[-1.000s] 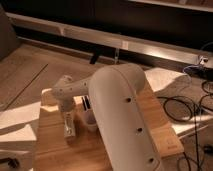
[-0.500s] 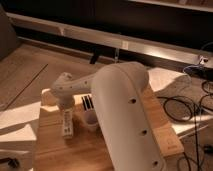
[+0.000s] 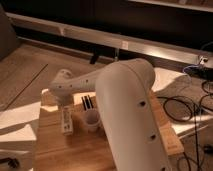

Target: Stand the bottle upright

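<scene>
The bottle [image 3: 67, 124], slim and clear with a pale label, is held over the wooden table [image 3: 55, 150] at its left side, its long axis pointing away from me. My gripper [image 3: 65, 107] hangs from the white wrist directly over the bottle's far end and is shut on it; the wrist hides most of the fingers. The bulky white upper arm fills the middle of the view and covers the table's right half.
A small pale round cup [image 3: 91, 120] stands just right of the bottle, close to the arm. A dark slatted object [image 3: 87, 102] sits behind the cup. Black cables [image 3: 182, 107] lie on the floor to the right. The table's left edge is near the bottle.
The gripper has closed the last bit around the bottle's end. Wrist and bottle have risen a little.
</scene>
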Robot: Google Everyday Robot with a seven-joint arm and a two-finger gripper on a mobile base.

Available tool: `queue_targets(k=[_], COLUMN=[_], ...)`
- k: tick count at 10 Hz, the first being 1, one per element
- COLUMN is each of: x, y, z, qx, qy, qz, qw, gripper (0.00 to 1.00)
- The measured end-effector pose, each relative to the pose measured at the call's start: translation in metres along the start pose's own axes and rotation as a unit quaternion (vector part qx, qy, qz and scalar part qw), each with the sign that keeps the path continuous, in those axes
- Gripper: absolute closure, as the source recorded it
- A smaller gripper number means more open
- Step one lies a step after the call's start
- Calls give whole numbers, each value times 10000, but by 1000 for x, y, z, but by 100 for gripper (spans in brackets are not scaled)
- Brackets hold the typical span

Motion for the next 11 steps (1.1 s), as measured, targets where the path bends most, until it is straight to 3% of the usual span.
queue_targets(k=[3, 6, 10, 11], x=[-3, -12, -28, -28], y=[-7, -11, -1, -1], z=[-9, -21, -37, -37], qx=[157, 264, 163, 159], qy=[-244, -578, -1033, -1038], qz=[-273, -610, -915, -918], qw=[9992, 9961, 9903, 9902], gripper=[100, 100, 100, 100])
